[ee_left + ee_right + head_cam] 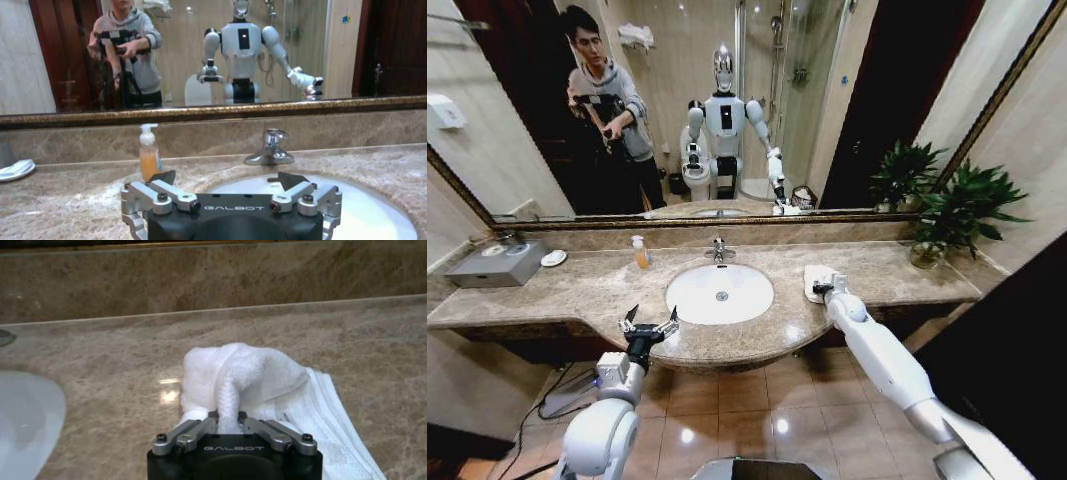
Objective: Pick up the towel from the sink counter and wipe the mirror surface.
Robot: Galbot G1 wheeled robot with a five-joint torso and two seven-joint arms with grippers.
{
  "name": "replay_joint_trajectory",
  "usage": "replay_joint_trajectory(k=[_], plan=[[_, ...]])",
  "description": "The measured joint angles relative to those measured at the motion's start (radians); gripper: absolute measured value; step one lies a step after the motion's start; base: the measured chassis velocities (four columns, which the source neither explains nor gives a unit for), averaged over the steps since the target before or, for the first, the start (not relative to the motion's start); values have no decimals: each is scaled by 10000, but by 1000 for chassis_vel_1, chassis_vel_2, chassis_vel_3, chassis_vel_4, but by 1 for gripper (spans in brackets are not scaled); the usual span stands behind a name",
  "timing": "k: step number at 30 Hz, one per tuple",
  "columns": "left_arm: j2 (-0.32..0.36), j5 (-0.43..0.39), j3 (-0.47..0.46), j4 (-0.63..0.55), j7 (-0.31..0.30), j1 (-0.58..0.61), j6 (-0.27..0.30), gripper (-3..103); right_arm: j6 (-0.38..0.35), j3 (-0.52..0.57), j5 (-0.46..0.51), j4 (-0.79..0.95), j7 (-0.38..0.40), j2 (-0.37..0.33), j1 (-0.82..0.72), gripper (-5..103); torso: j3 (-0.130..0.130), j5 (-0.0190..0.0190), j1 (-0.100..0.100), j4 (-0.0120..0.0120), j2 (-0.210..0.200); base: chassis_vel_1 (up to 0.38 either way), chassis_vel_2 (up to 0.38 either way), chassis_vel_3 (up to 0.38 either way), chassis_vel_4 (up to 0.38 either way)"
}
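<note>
The right gripper (227,416) is down on the sink counter (587,285), to the right of the white oval basin (720,293). Its two fingers are pressed together on a fold of the towel (257,372), pinching it. The pinched part of the towel stands up in a soft bump, and the rest of the cloth lies flat on the brown stone around the gripper. In the head view the towel (818,278) sits on the counter just beside the basin's right edge, with the right gripper (824,290) on its near side.

The left gripper (651,322) hangs at the near edge of the counter, left of the basin. Its fingers (161,178) are spread wide apart and hold nothing.

At the far side of the counter a chrome faucet (270,148) stands behind the basin, and a soap bottle (149,152) (with orange soap inside) stands to its left. The mirror surface (757,110) runs along the wall behind them.
</note>
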Motion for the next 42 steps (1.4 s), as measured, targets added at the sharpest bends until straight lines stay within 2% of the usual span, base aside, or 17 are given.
replay_joint_trajectory(k=[9,16,21,24,26,28,31,35,37,38,39,41,42], plan=[[0,0,0,0,0,0,0,100,132,446,816,992,-69,-73,-446,5,0,0,-1,3,0,0,0,0,0],[0,0,0,0,0,0,0,100,327,726,1030,1678,-214,-216,-687,5,-1,-1,0,3,0,0,0,0,0],[0,-1,1,0,0,0,0,100,565,1340,1865,2122,-330,-95,-836,5,-1,1,-1,1,0,0,0,0,0],[0,0,0,0,0,0,0,100,1178,2141,2942,2277,-559,135,-775,5,-1,2,-3,3,0,0,0,0,0],[0,0,0,0,0,0,0,100,1220,2239,3072,2302,-562,148,-755,5,-1,2,-3,4,0,0,0,0,0],[0,-1,0,0,0,0,0,100,1401,2773,3911,2485,-555,150,-651,5,-2,-4,-2,3,0,0,0,0,0],[0,0,0,0,0,0,0,100,1481,3147,4448,2706,-564,39,-770,5,-2,-3,-2,3,0,0,0,0,0],[0,0,0,0,0,0,0,100,1567,3309,4283,2899,-810,-29,-1148,5,-1,3,-2,1,0,0,0,0,0],[0,0,0,0,0,0,0,100,1816,3369,3199,2963,-1301,-163,-1473,5,-2,1,-3,3,0,0,0,0,0],[0,0,0,0,0,0,0,100,1816,3369,3199,2963,-1301,-163,-1473,5,-2,1,-3,3,0,0,0,0,0],[0,0,0,0,0,0,0,100,1952,3316,2516,2921,-1588,-262,-1614,5,-3,-3,-2,3,0,0,0,0,0],[0,0,0,0,0,0,0,100,2294,2815,362,2567,-2280,-473,-2092,5,-2,-2,-2,-1,0,0,0,0,0],[0,0,0,0,0,0,0,100,2294,2815,362,2567,-2280,-473,-2092,5,-2,-2,-2,-1,0,0,0,0,0]])
